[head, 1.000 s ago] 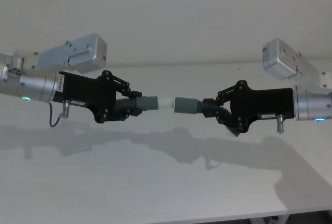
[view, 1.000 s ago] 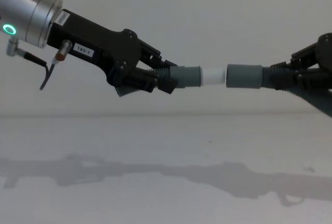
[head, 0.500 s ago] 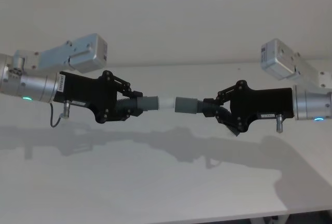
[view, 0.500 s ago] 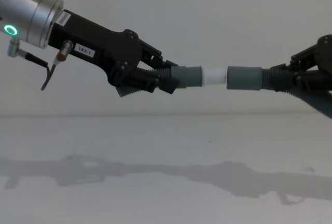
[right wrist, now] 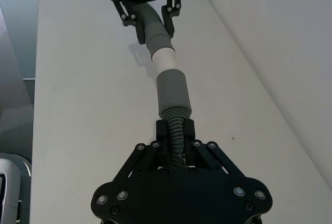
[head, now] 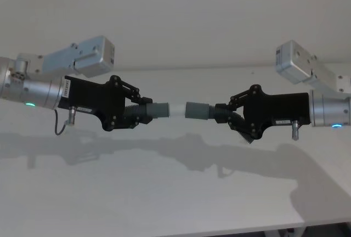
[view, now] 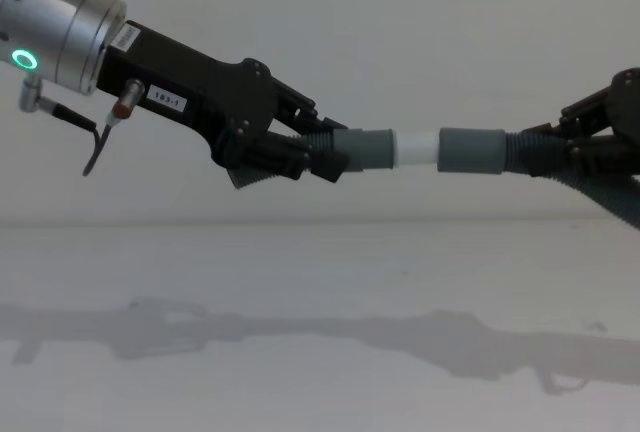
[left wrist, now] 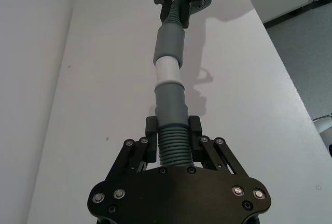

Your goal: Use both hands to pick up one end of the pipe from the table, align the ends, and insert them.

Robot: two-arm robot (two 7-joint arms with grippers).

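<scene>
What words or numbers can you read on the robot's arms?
"183-1": on a small white label on the side of the left gripper, read in the chest view.
A white label at the wrist end of the left gripper's black body, beside the silver arm: print too small to read.
A small white label on the side of the right gripper, in the head view: too small to read.
Both grippers hold a grey hose piece; neither piece bears any text.

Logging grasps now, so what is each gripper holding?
Left gripper: shut on the white-tipped pipe piece.
Right gripper: shut on the grey-cuffed pipe piece.
</scene>
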